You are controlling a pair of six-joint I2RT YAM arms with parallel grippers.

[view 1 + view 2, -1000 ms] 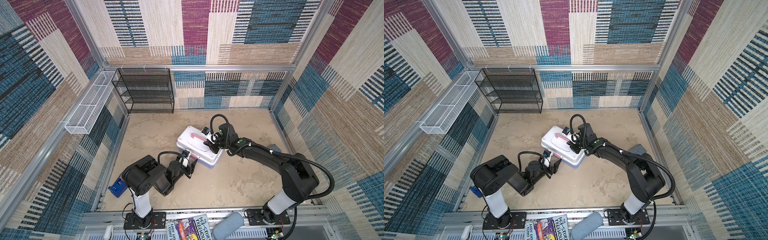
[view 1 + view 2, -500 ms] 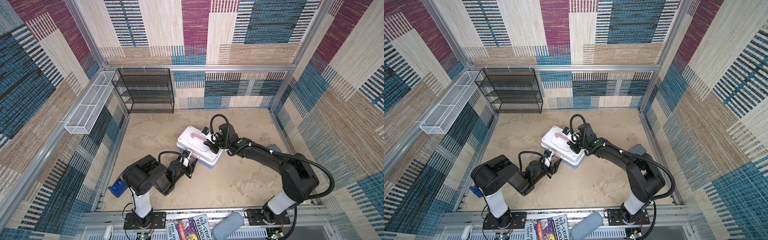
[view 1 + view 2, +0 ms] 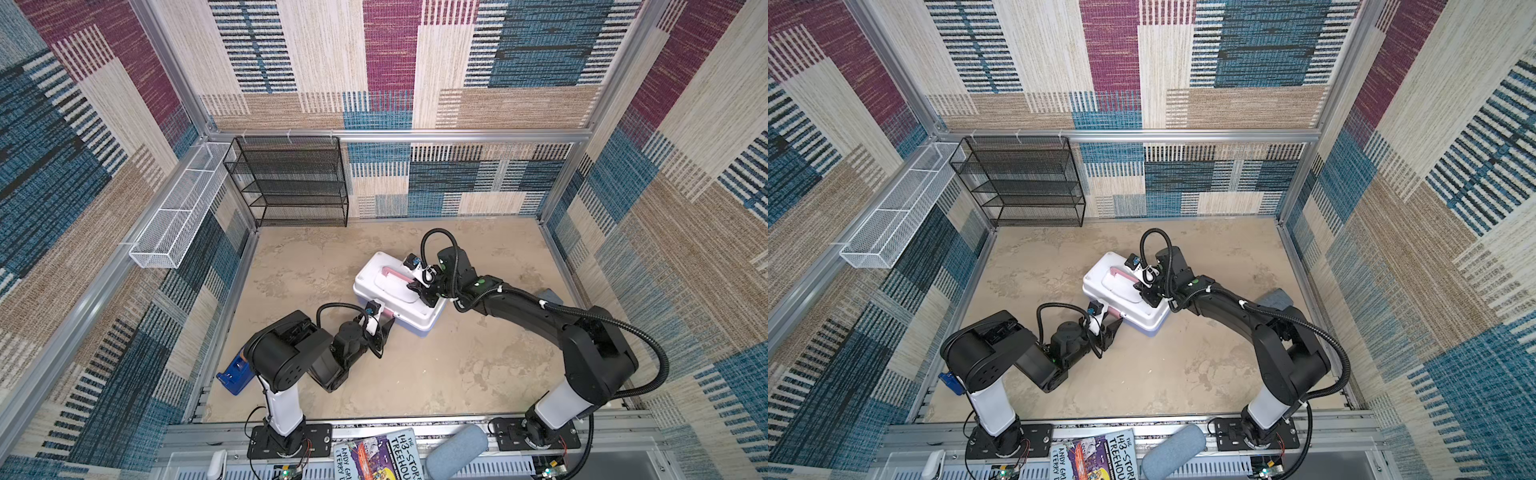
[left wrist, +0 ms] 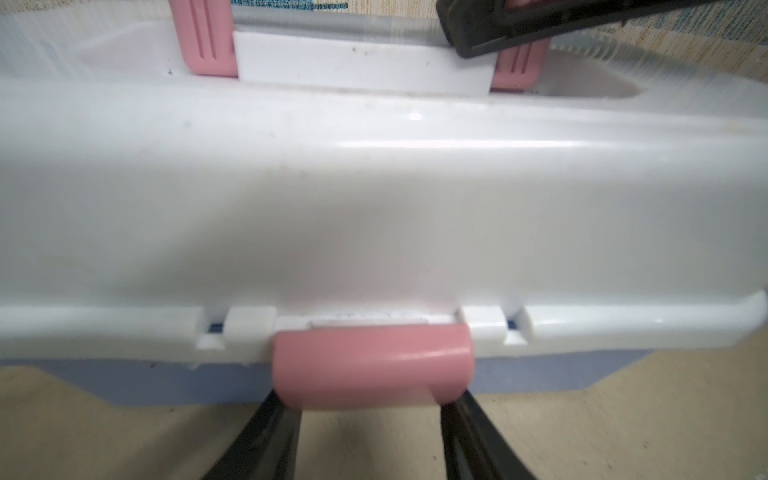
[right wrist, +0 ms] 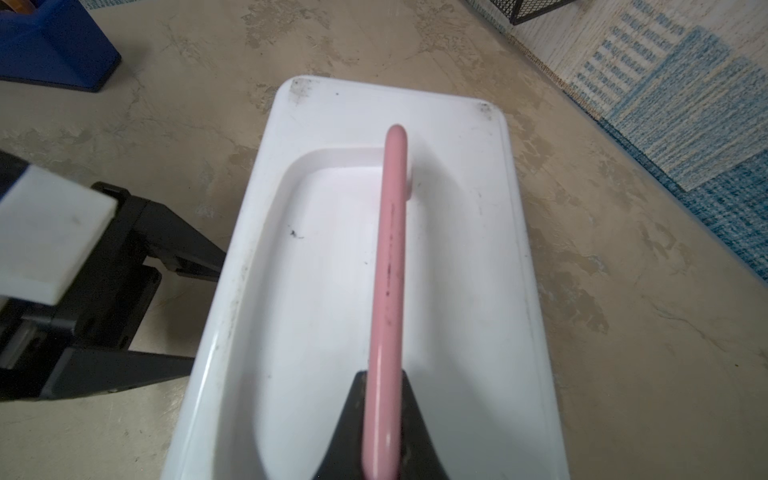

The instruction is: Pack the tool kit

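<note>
The tool kit (image 3: 376,272) (image 3: 1106,270) lies closed on the sandy floor, white lid over a lavender base (image 4: 145,382). My right gripper (image 3: 419,286) (image 5: 382,415) is shut on one end of the pink handle (image 5: 390,270) on top of the lid. My left gripper (image 3: 384,328) (image 4: 370,399) is low at the box's front. Its two black fingers (image 4: 278,436) stand at either side of the pink latch (image 4: 372,370). A gap still shows between them, and their tips are hidden under the latch's lower edge. No loose tools show.
A dark blue tape dispenser (image 3: 235,374) (image 5: 50,45) sits at the front left behind the left arm. A flat grey pouch (image 3: 548,297) lies by the right wall. A black mesh shelf (image 3: 291,183) and a white wire basket (image 3: 178,208) line the back left.
The left gripper's jaws have narrowed around the pink latch. Both arms and the box stay where they were.
</note>
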